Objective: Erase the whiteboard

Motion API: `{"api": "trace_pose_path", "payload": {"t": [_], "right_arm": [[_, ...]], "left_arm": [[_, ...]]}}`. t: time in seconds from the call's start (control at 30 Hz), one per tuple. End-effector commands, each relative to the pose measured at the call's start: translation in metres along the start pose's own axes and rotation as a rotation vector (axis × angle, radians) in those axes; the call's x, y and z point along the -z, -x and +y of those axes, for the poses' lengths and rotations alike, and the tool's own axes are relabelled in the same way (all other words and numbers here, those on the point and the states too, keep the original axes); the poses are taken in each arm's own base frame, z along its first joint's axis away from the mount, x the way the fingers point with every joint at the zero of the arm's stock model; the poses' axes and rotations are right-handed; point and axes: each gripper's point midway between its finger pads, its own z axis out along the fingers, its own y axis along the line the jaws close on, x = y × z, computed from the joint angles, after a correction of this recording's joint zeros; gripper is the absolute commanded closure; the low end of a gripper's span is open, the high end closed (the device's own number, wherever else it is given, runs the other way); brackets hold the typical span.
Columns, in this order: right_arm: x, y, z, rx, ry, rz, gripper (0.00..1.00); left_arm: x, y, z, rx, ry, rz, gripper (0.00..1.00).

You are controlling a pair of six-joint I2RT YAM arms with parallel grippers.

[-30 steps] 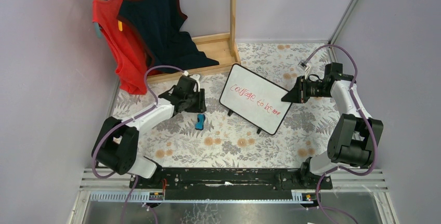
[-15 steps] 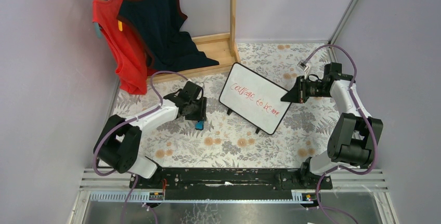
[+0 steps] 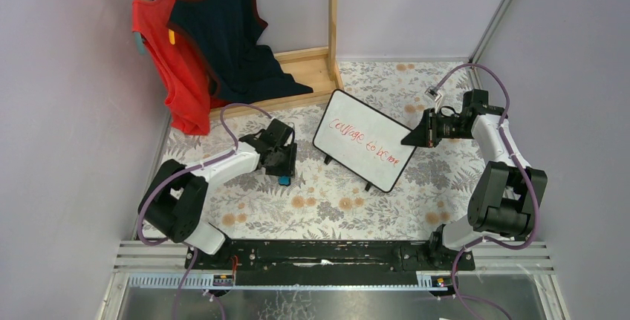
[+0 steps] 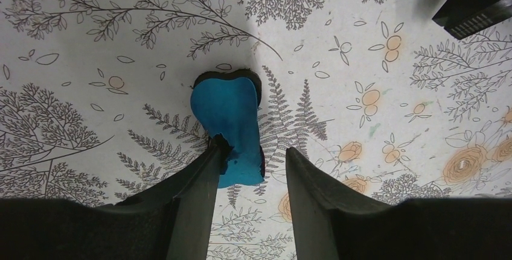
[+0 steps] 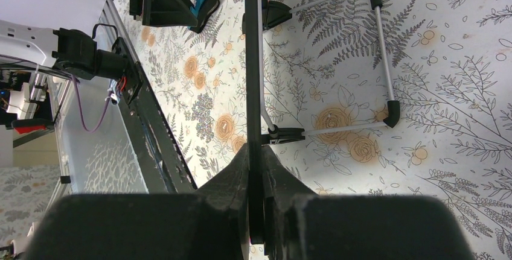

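Observation:
The whiteboard [image 3: 364, 145] stands tilted on its black feet at the table's middle, with red writing on its face. My right gripper [image 3: 413, 136] is shut on its right edge; in the right wrist view the board's black frame [image 5: 253, 61] runs edge-on between the jaws. The small blue-black eraser [image 3: 284, 180] lies on the floral cloth left of the board. My left gripper [image 3: 283, 169] is open just above it; in the left wrist view the eraser [image 4: 229, 124] lies partly between the fingers, against the left fingertip [image 4: 216, 151].
A wooden rack [image 3: 332, 30] with a red top [image 3: 167, 67] and a dark top [image 3: 223, 30] stands at the back left. The board's wire stand [image 5: 380, 49] shows behind it. Purple walls close in on both sides. The arms' base rail [image 3: 327, 255] lies at the near edge.
My left gripper has moved right and down towards the eraser and now hangs over it. The right gripper and the whiteboard have not moved.

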Motion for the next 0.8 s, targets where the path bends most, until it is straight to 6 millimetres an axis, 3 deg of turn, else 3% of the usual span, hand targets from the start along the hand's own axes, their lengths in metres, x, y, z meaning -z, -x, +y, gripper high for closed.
{"api": "trace_pose_path", "payload": {"t": [0.0,0.27,0.57,0.77], "right_arm": [[0.001,-0.002,-0.001,-0.022,-0.02,0.021,1.0],[0.001,-0.002,-0.001,-0.021,-0.018,0.021,1.0],[0.0,-0.002,-0.001,-0.024,-0.017,0.023,1.0],[0.0,-0.003,-0.001,-0.026,-0.017,0.023,1.0]], "left_arm": [[0.0,-0.002,0.004,0.0,0.045,0.013,0.57],[-0.003,-0.003,0.011,0.0,0.09,0.014,0.57],[0.004,0.008,0.001,-0.01,0.068,-0.015,0.57],[0.005,0.008,0.004,-0.017,0.088,-0.018,0.57]]}}
